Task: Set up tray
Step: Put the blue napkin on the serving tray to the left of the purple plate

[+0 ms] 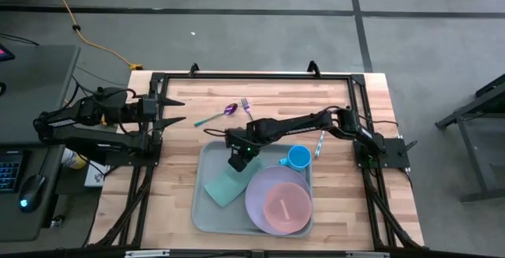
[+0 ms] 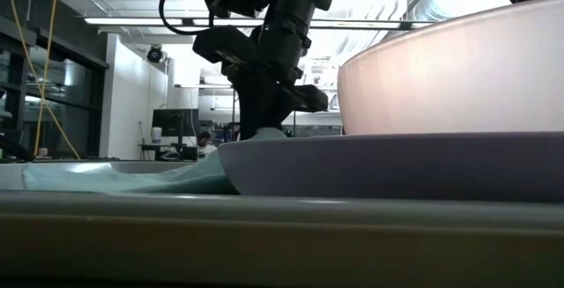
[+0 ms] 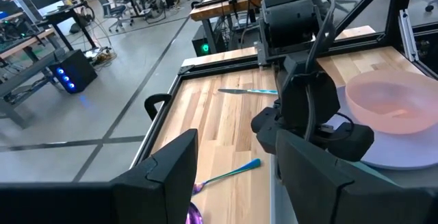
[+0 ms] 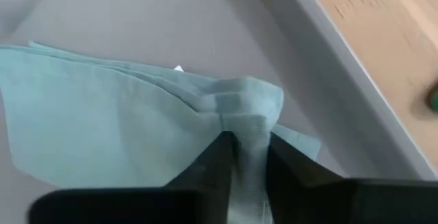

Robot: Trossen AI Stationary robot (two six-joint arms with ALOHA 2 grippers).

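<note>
The pale grey-green tray [image 1: 203, 159] lies on the wooden table. On it are a folded teal napkin [image 1: 223, 187], a lavender plate [image 1: 260, 211] with a pink bowl [image 1: 286, 207] in it, and a blue cup [image 1: 298, 158]. My right gripper [image 1: 237, 163] stands over the tray's far left part, shut on the napkin [image 4: 123, 121], which lies on the tray floor [image 4: 171, 11]. At the table's left edge my left gripper [image 1: 175, 110] hangs open with nothing between its fingers [image 3: 171, 169]. My right gripper pinches a bunched-up fold [image 4: 250, 107] at the napkin's far edge between its two fingers. The fingers come steeply from above, pointing down. Several layers are gathered in the pinch. The rest of the napkin lies flat and slack on the tray floor.
A purple-bowled spoon [image 1: 217, 116] and a fork [image 1: 246, 104] lie on the bare wood beyond the tray. A knife [image 1: 319, 143] lies to the right of the cup. The tray's raised rim [image 4: 342, 66] runs close beside the right gripper.
</note>
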